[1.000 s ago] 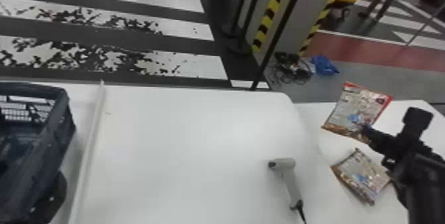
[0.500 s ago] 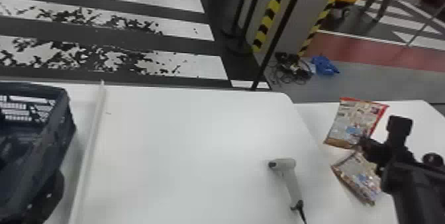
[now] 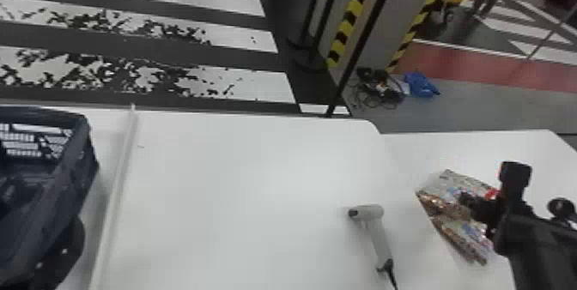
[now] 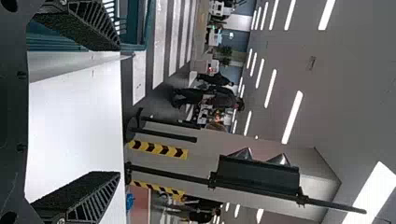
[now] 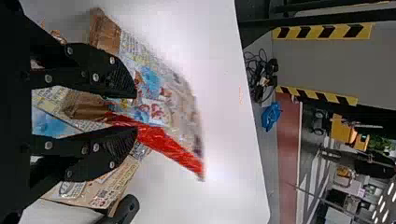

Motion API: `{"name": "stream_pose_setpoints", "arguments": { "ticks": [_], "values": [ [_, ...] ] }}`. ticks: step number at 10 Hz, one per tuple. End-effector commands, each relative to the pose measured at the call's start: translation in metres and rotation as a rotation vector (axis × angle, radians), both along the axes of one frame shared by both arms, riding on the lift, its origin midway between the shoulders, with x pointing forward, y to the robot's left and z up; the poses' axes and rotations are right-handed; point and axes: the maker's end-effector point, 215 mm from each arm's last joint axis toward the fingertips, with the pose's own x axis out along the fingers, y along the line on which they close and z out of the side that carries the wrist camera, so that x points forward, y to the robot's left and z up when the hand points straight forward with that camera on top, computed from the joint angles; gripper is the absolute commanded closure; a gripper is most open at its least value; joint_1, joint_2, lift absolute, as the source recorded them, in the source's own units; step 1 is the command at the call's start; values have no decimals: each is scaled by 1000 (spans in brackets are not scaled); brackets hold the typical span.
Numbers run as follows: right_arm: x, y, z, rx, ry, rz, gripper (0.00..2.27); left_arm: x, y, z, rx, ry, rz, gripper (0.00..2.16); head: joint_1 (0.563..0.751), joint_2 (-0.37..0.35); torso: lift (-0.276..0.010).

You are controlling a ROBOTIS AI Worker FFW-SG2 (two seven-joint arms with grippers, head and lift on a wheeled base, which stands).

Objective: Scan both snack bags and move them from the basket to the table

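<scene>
In the head view my right gripper (image 3: 468,201) is low over the table's right part, beside the upper snack bag (image 3: 450,182). That bag overlaps the other snack bag (image 3: 461,235). In the right wrist view the fingers of my right gripper (image 5: 136,112) stand apart, over the upper bag (image 5: 163,102) with its red edge; the lower bag (image 5: 109,186) is partly covered. A black part of my left gripper (image 3: 64,248) is beside the dark blue basket (image 3: 79,164); in the left wrist view my left gripper (image 4: 119,111) is open with nothing held.
A grey-white scanner (image 3: 378,231) lies on the white table (image 3: 257,182), left of the bags, its black cable toward the front edge. A raised white strip (image 3: 113,207) runs along the table beside the basket. Poles stand behind the table.
The upper bag has come down and toward the front, from upright in my right gripper to overlapping the other bag. My right gripper has lowered with it and let go.
</scene>
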Motion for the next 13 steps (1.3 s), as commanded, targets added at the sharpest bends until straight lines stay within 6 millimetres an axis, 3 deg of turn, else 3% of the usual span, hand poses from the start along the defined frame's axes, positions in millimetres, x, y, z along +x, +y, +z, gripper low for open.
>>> {"name": "stream_pose_setpoints", "arguments": {
  "ticks": [1,3,5,7,9,10,13],
  "values": [
    [-1,1,5,4,-23,2,26,-2,-1,1,-1,-2,-2,33,695,-350,-98],
    [-8,22,10,37,-57,40,29,-2,-4,6,-5,-15,-3,33,695,-350,-98],
    [4,74,43,56,-187,119,39,-2,-9,14,-3,-27,-3,33,695,-350,-98],
    [8,141,63,148,-270,192,56,-2,-12,21,11,-15,9,33,695,-350,-98],
    [9,230,82,196,-336,296,76,-5,-22,21,40,21,8,33,695,-350,-98],
    [9,275,91,217,-366,350,76,-7,-29,11,67,71,-1,33,695,-350,-98],
    [-2,392,118,227,-407,500,76,-10,-42,8,100,102,2,33,695,-350,-98]
  ]
}}
